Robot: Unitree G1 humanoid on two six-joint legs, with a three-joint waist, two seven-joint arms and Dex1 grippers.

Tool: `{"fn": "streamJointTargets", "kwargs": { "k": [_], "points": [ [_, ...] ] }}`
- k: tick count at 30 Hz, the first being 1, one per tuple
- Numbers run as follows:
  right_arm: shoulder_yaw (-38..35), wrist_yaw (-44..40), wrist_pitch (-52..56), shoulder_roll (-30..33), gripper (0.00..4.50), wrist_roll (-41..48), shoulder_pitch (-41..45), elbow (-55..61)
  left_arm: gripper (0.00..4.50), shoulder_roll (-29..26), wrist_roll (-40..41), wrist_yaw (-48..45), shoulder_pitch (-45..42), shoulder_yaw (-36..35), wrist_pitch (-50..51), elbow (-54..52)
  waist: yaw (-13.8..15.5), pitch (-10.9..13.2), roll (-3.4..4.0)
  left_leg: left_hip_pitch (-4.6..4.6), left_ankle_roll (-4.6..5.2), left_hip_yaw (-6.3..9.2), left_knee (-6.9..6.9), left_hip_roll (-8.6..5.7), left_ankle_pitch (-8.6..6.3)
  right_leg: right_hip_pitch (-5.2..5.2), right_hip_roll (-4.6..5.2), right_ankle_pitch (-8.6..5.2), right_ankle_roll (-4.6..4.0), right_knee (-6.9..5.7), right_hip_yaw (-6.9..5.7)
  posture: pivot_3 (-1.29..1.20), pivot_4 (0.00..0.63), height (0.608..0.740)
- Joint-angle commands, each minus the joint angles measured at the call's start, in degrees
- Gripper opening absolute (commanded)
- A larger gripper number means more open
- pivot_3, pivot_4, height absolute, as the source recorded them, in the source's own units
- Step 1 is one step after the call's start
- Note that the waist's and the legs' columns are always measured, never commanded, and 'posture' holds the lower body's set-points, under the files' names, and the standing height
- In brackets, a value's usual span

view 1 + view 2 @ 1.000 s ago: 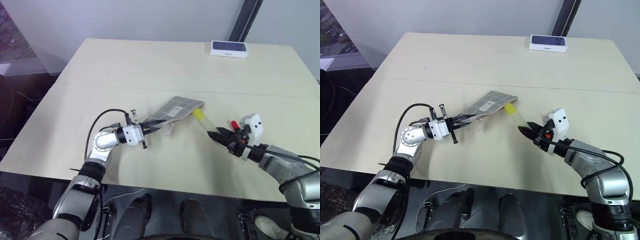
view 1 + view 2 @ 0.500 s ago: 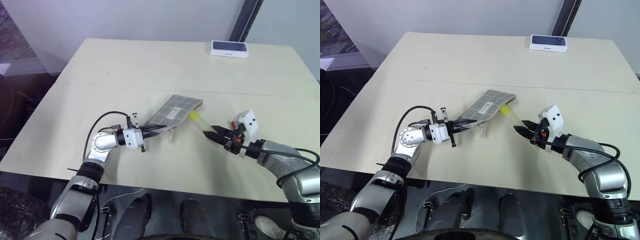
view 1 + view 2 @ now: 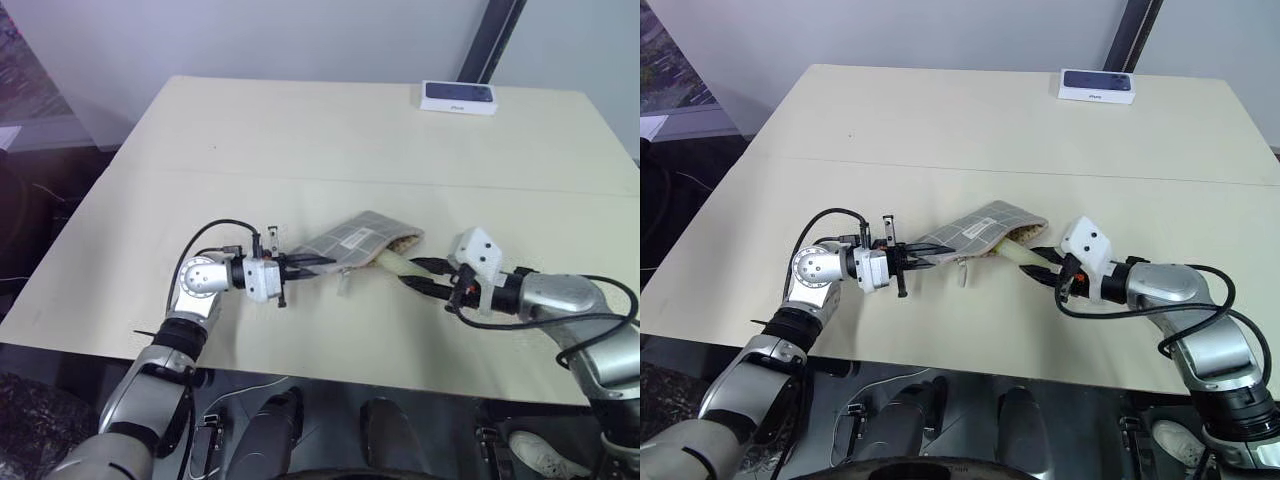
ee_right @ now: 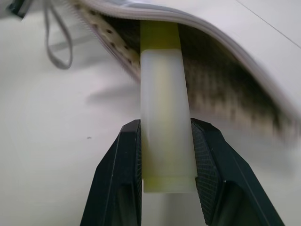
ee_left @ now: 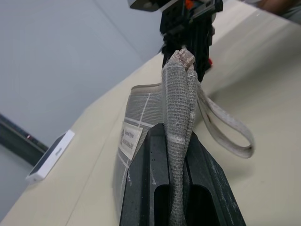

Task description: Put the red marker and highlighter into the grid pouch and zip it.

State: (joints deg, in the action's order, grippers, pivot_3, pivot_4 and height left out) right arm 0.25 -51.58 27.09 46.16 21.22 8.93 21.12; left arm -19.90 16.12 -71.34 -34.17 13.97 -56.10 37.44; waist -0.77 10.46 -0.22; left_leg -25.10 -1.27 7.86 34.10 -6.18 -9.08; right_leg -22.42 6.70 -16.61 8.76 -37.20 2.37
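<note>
Right wrist view: highlighter (image 4: 164, 108) enters the grid pouch (image 3: 362, 240), cap just inside the open mouth

Right gripper (image 4: 165, 155) fingers pinch its pale barrel; left gripper (image 3: 296, 264) fingers, pressed together on the pouch's far end, hold it well above the tabletop (image 3: 330, 140). The cap could snag the zip edge, or the soft pouch buckle and slip
</note>
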Motion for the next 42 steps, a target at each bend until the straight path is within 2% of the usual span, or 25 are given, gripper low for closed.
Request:
{"fn": "streamJointTargets", "kwargs": {
  "k": [1,6,16,27,29,30,34,35,38,42],
  "points": [
    [1.8,-1.4,-1.6,0.1,0.90,-0.9,2.6,2.6,0.00,0.7,3.2,-2.2,-0.4,-0.1,1.8,-2.5,0.0,0.0,0.00,0.00,0.00,0.00,0.00,0.00,0.00,0.00,0.00,0.00,0.00,0.00,0.00,0.00,0.150,0.740],
    [4.9,-3.2,-3.3,0.8,0.90,-3.5,3.5,2.7,0.00,1.2,5.9,-5.2,-0.4,-0.8,6.3,-4.1,0.1,0.0,0.00,-0.01,0.00,0.00,0.01,0.00,0.00,-0.02,0.00,0.00,0.00,0.00,0.00,0.00,0.150,0.740],
    [8.2,-3.1,-7.3,-3.5,0.90,-6.1,5.8,2.8,0.00,2.4,7.7,-7.5,0.4,-2.5,9.2,-6.8,0.1,0.0,0.00,-0.02,0.00,0.01,0.01,0.00,0.00,-0.02,0.00,0.00,0.00,0.00,0.00,0.00,0.150,0.740],
    [7.0,-3.3,-5.7,-3.3,0.90,-5.7,4.9,1.3,0.00,2.4,7.1,-7.7,-0.3,-5.3,9.7,-4.5,0.1,0.0,0.00,-0.01,0.00,0.01,0.01,0.00,0.00,-0.02,0.00,0.00,0.00,0.00,0.00,0.00,0.150,0.740],
    [6.0,-3.3,-4.3,-3.8,1.92,-3.7,5.3,1.3,0.00,2.5,6.9,-7.8,-0.3,-5.5,9.6,-4.4,0.1,0.0,-0.01,-0.01,0.00,0.01,0.01,0.00,0.00,-0.02,0.00,0.00,0.00,0.00,0.00,0.00,0.150,0.740],
    [5.8,-3.2,-4.4,-3.8,2.20,-3.7,5.4,1.3,0.00,2.5,6.8,-7.9,-0.4,-5.5,9.5,-4.3,0.1,0.0,-0.01,-0.01,0.00,0.01,0.01,0.00,0.00,-0.02,0.00,0.00,0.00,0.00,0.00,0.00,0.150,0.740],
    [5.0,-2.2,-6.1,-2.9,4.16,-5.5,5.0,1.4,0.00,2.8,6.4,-7.9,-0.3,-5.8,9.3,-4.2,0.1,0.0,-0.01,-0.01,0.00,0.02,0.01,0.00,0.00,-0.02,0.00,0.00,0.00,0.00,0.00,0.00,0.150,0.740],
    [4.1,-2.5,-5.6,-2.3,4.43,-4.9,4.4,2.0,0.00,2.7,6.3,-7.9,-0.3,-5.8,9.3,-4.2,0.1,0.0,-0.01,-0.01,0.00,0.01,0.01,0.00,0.00,-0.02,0.00,0.00,0.00,0.00,0.00,0.00,0.150,0.740],
    [-4.4,-1.7,0.4,-1.7,4.43,3.0,1.3,5.5,0.00,2.2,5.7,-7.2,-0.2,-6.3,9.0,-3.6,0.2,0.0,-0.01,-0.02,0.00,0.02,0.01,0.00,0.00,-0.02,0.00,0.00,0.00,0.00,0.00,0.00,0.150,0.740],
    [-13.3,-1.1,4.7,-0.5,4.43,8.9,-4.8,9.8,0.00,1.6,5.2,-6.5,-0.1,-6.9,8.6,-2.8,0.3,0.0,-0.02,-0.03,0.00,0.02,0.01,0.00,0.00,-0.02,0.01,0.00,0.00,0.01,0.00,0.00,0.150,0.740]
  ]
}}
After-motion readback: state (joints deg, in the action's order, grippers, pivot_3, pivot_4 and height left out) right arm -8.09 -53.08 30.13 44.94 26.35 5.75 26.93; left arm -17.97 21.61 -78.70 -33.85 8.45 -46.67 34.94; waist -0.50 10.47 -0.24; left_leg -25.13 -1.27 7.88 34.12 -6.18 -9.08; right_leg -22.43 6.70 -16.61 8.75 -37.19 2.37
